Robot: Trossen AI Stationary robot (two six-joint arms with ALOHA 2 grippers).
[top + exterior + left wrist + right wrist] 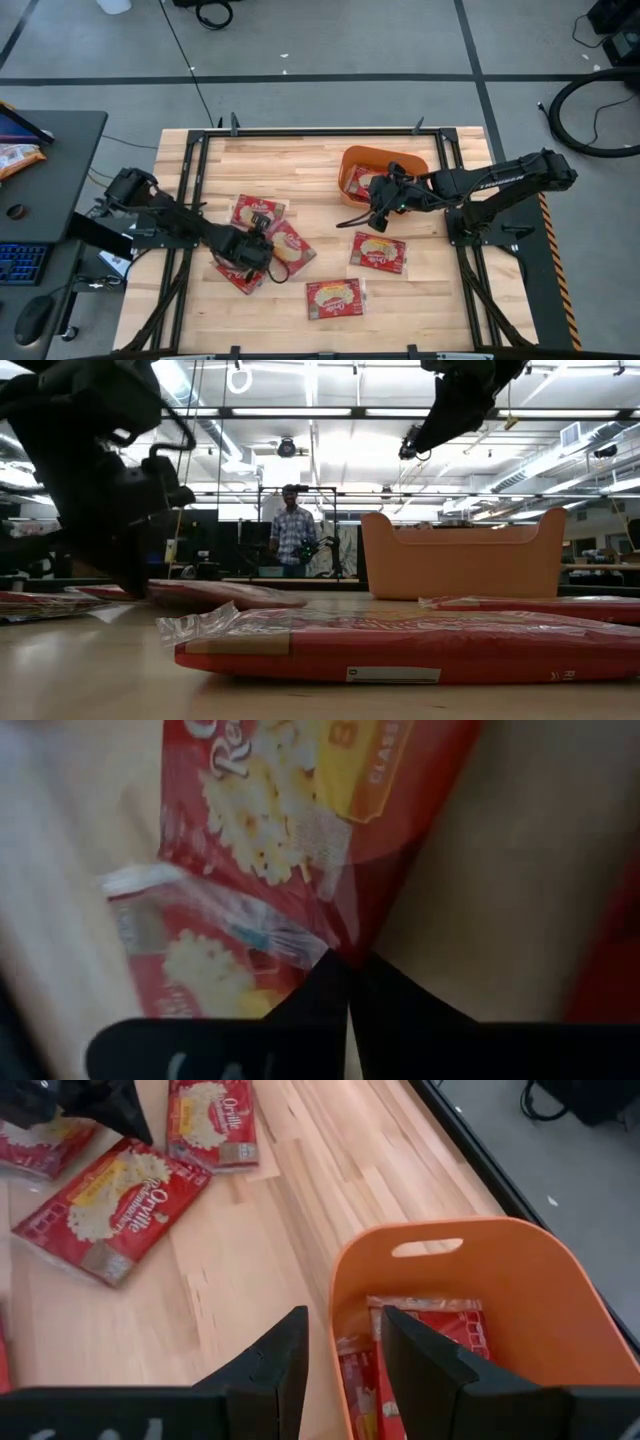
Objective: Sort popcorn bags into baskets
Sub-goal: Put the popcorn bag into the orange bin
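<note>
High view, table: a pale butcher-block wooden table (300, 160) with a dark metal frame around it, standing on a grey floor crossed by dark tape lines.
Left side of the room: a black desk (60, 170) with a blue keyboard (22, 263) and a mouse (33, 318) sits just beside the table.
Right side of the room: a coiled black cable (590, 115) lies on the floor.
Low view, room: a workshop with long ceiling lights; a person in a plaid shirt (292, 532) stands well behind the table.
Basket: the orange tub (352, 160) stands on the far right part of the table, with red packets lying inside it (425, 1325).
Popcorn bags: several lie flat on the wood, one near the front edge (334, 297), one right of centre (378, 251), and a cluster on the left (258, 212).
Left gripper (258, 252): down on the left cluster, its fingers pinched together on the clear edge of a popcorn bag (290, 810).
Right gripper (378, 208): held above the near rim of the tub, its fingers apart and gripping nothing.
</note>
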